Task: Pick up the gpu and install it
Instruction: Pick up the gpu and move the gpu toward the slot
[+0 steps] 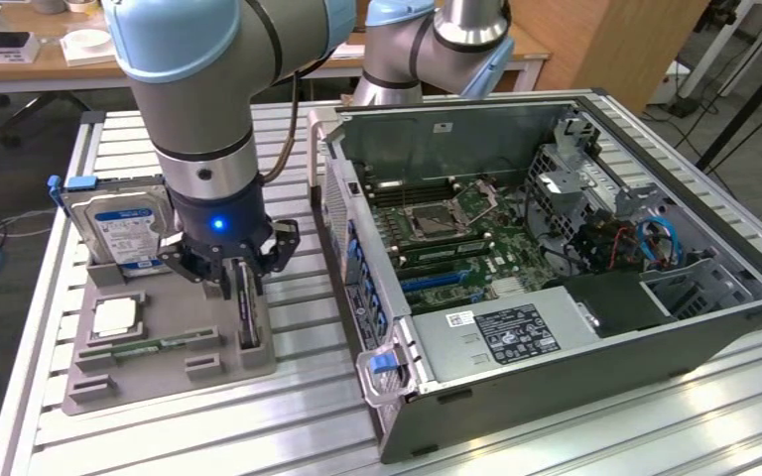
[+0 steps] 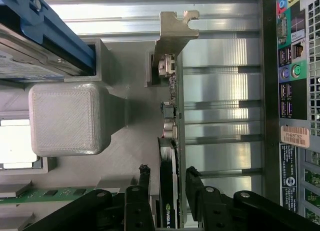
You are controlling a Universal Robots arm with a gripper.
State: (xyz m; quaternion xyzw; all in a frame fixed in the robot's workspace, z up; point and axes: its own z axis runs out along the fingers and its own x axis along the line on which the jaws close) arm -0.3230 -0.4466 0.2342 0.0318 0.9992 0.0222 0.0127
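While fingers (image 2: 196,186) flank it, gpu (image 2: 168,161) stands in holder (image 1: 90,392).

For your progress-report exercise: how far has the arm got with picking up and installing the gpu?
Done: the claw sits low over the gpu, one finger on each side. In hand: the grasp; the jaws look open, with a gap beside the card. Left: the gpu stands in the grey holder, outside the open computer case, so lifting and installing remain.

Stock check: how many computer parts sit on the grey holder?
4: blue-labelled silver hard drive rearmost; square silver processor before it; narrow green memory stick frontmost; thin dark gpu card on edge at the tool. Arm may hide others.
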